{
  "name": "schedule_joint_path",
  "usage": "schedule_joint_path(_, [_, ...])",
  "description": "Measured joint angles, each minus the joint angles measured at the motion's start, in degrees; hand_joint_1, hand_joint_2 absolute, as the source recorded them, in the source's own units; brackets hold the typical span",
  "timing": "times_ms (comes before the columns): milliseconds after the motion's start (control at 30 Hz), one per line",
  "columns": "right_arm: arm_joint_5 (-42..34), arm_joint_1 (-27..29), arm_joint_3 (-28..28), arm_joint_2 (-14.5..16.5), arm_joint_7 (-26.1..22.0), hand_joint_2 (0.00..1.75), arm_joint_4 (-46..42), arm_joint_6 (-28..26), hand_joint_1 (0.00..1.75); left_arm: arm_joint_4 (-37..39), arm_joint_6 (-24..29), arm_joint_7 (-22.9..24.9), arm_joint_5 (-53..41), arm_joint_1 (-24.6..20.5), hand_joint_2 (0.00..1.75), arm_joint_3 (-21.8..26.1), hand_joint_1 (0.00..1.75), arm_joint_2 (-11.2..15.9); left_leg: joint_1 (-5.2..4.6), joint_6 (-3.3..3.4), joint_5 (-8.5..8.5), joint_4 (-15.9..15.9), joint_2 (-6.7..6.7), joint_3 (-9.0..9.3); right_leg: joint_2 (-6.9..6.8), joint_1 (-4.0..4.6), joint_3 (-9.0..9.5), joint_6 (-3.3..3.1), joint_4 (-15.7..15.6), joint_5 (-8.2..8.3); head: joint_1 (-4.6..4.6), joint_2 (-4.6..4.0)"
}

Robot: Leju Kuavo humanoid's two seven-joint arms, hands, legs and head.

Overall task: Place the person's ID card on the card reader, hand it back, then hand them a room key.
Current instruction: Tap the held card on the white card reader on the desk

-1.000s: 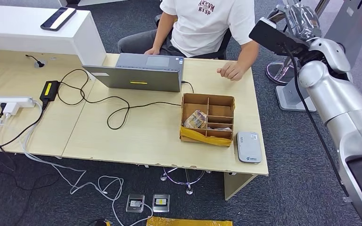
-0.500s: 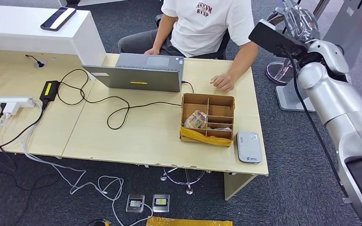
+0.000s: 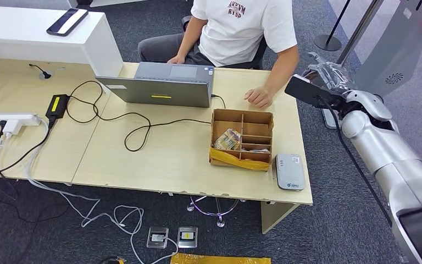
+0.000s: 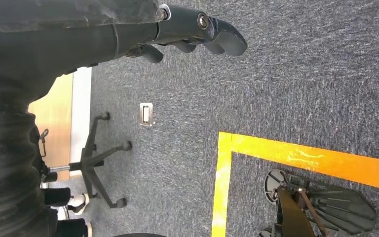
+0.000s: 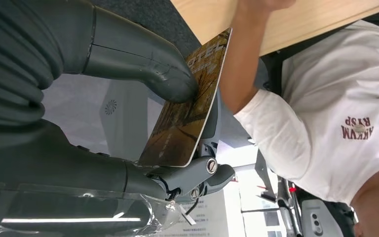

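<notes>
Card [image 5: 190, 101], printed "HOTEL", sits pinched in the right hand [image 5: 177, 133], now lowered from overhead toward the person [image 3: 242, 27] beside the tabletop [image 3: 159, 148]. I judge a handover is starting. Left hand [image 4: 197, 29] hangs empty, fingers loosely apart. Shirt lettering looks like "RYSP".

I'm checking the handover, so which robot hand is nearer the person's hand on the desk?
Right. The right hand hovers just beside the person's hand, holding a card; the left hand hangs over carpet.
</notes>
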Motion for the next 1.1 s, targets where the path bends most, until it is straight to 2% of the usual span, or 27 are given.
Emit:
schedule_joint_path(467, [-3.88,8.11,0.56,-4.36,3.18,1.75,-5.42,0.97,1.75,0.01,0.60,0.97,0.90,0.05,1.75,0.92,0.00,-0.02,0.04,0.00,0.00,0.00,0.01,-0.01,-0.01,0.04,0.01,0.00,-0.01,0.00,0.01,0.01])
schedule_joint_path(1100, [-3.93,9.78,0.52,-5.91,3.66,1.75,-7.84,1.01,1.75,0.00,0.67,1.00,1.10,0.04,1.75,0.94,0.00,-0.02,0.04,0.00,0.00,0.00,0.02,-0.01,-0.01,0.05,0.01,0.00,-0.02,0.00,-0.01,0.00])
